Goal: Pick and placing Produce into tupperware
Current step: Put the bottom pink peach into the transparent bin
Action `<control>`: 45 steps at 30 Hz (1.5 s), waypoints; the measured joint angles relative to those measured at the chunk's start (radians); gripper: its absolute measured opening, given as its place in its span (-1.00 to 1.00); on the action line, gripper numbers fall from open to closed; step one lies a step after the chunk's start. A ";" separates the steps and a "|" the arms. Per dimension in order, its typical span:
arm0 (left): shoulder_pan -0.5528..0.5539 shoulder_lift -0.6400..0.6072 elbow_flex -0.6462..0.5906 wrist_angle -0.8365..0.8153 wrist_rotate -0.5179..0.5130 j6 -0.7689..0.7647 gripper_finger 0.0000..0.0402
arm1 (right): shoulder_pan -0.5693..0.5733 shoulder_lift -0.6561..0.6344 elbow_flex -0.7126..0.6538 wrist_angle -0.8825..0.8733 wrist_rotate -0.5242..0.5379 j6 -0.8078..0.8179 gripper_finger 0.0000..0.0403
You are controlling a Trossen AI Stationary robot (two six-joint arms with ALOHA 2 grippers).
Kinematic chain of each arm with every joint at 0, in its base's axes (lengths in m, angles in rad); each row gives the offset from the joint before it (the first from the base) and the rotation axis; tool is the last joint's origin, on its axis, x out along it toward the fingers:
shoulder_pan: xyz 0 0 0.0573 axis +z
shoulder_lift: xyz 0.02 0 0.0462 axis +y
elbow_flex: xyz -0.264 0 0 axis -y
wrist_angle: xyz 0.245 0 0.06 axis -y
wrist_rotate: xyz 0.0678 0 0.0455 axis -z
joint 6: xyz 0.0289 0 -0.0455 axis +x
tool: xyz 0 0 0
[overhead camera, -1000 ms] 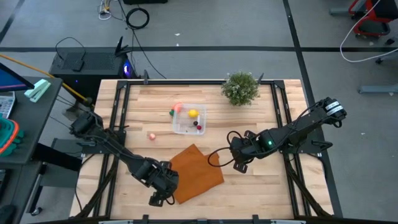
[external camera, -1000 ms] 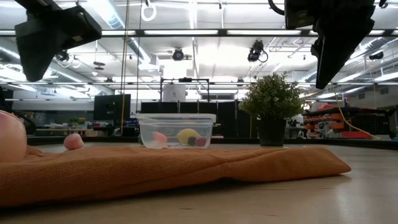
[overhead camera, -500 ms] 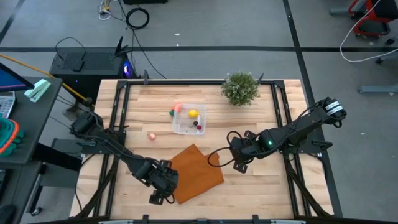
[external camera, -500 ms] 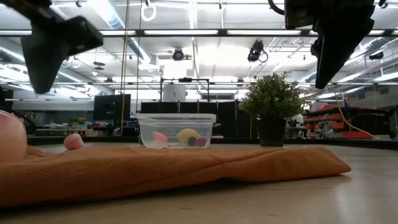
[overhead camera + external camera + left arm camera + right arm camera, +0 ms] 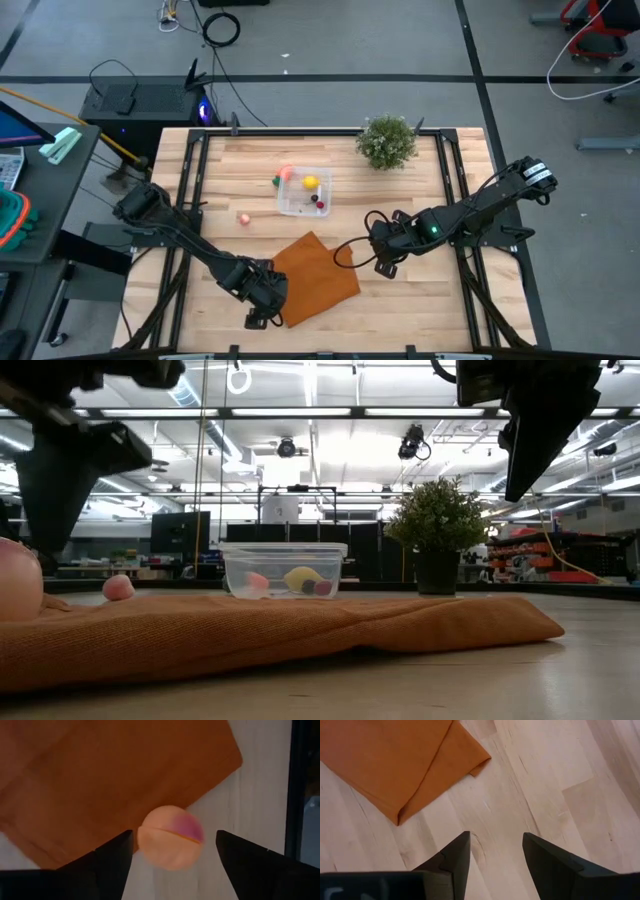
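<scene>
A peach-orange round fruit (image 5: 170,837) lies on the wood at the edge of the orange-brown mat (image 5: 315,277); it also shows at the left of the low view (image 5: 15,580). My left gripper (image 5: 172,840) hangs above it, open, one finger on each side, touching nothing; it stands at the mat's near left corner (image 5: 262,300). The clear tupperware (image 5: 305,192) holds a yellow lemon (image 5: 311,182) and small red and dark pieces. A pink piece (image 5: 244,218), a green piece (image 5: 276,182) and an orange-pink piece (image 5: 287,172) lie outside it. My right gripper (image 5: 385,250) is open and empty, right of the mat.
A bushy potted plant (image 5: 387,141) stands at the table's far side, right of the tupperware. The mat lies slanted in the near middle, one corner folded (image 5: 410,805). Bare wood shows between the mat and the tupperware and along the table's right side.
My left gripper has come down toward the peach-orange fruit at the mat's near left corner, its fingers staying apart. My right gripper and the things on the table have kept still.
</scene>
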 joint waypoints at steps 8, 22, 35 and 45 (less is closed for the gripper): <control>-0.001 0.033 0.000 0.016 0.017 -0.007 0.79 | 0.000 0.000 0.000 0.000 -0.005 -0.001 -0.25; -0.015 0.033 0.000 0.009 -0.028 0.084 0.97 | 0.000 0.000 0.000 0.000 -0.006 -0.002 -0.25; -0.021 0.108 0.000 0.017 -0.027 0.131 0.96 | 0.000 0.000 0.000 0.002 -0.007 0.013 -0.25; -0.021 0.126 0.000 0.035 -0.027 0.131 0.96 | 0.000 0.000 0.000 0.005 -0.007 0.016 -0.25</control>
